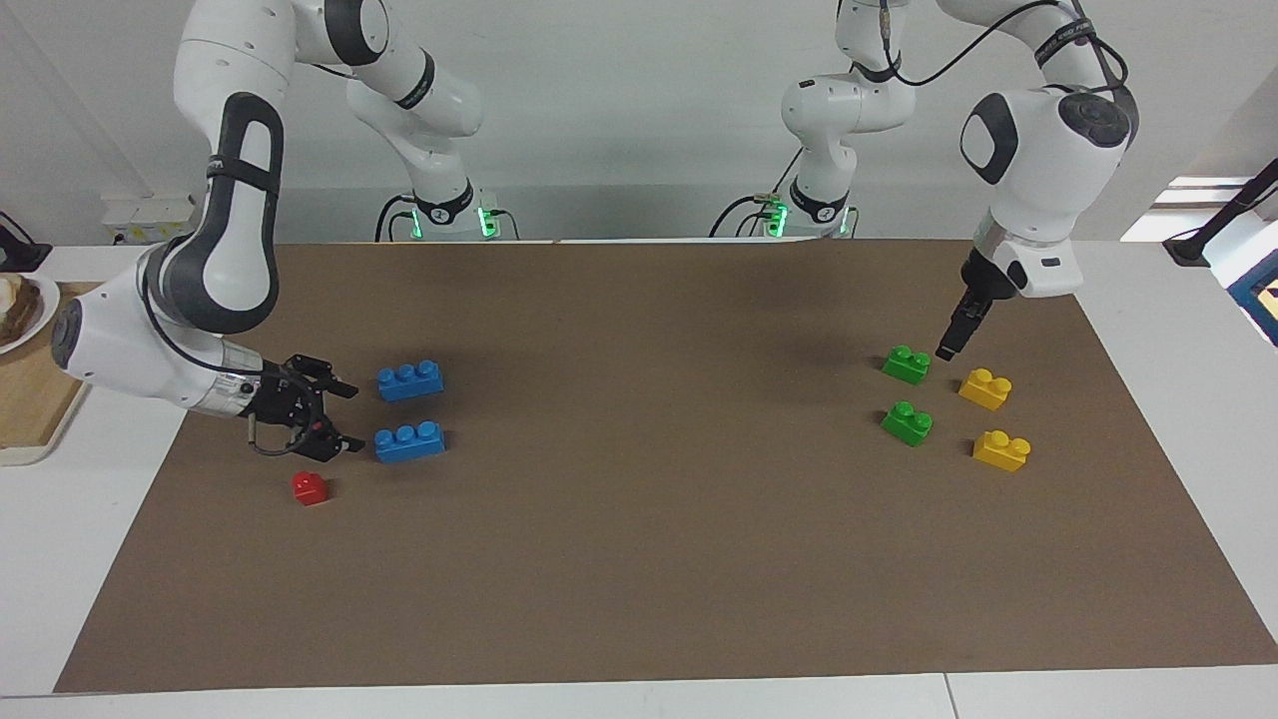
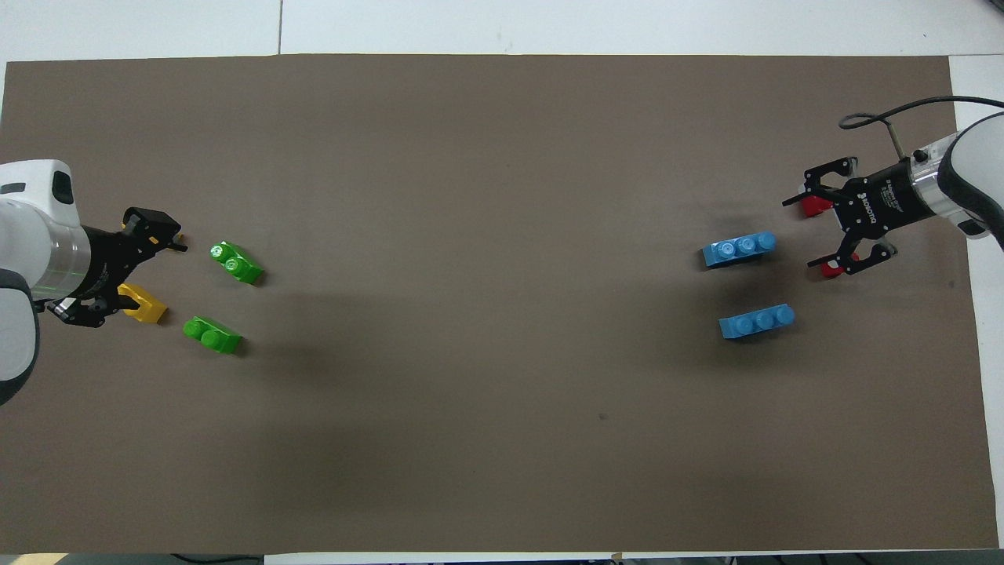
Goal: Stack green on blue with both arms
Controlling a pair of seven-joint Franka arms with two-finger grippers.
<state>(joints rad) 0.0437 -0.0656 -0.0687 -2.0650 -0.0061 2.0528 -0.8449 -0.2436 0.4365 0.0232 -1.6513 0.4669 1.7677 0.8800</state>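
I see the brown mat (image 1: 639, 559) covering the table. Right arm (image 1: 190, 270) reaches low; right gripper (image 1: 344, 417) is spread open, empty, beside the two blue bricks (image 1: 410, 380) (image 1: 409, 441) at its end. Left arm (image 1: 1038, 170) hangs its left gripper (image 1: 947, 350), fingers apart, empty, high above the yellow bricks. Second green brick (image 1: 908, 423) lies farther out. Yellow bricks (image 1: 985, 388) (image 1: 1001, 450) beside the greens; red brick (image 1: 310, 487) near the blues.
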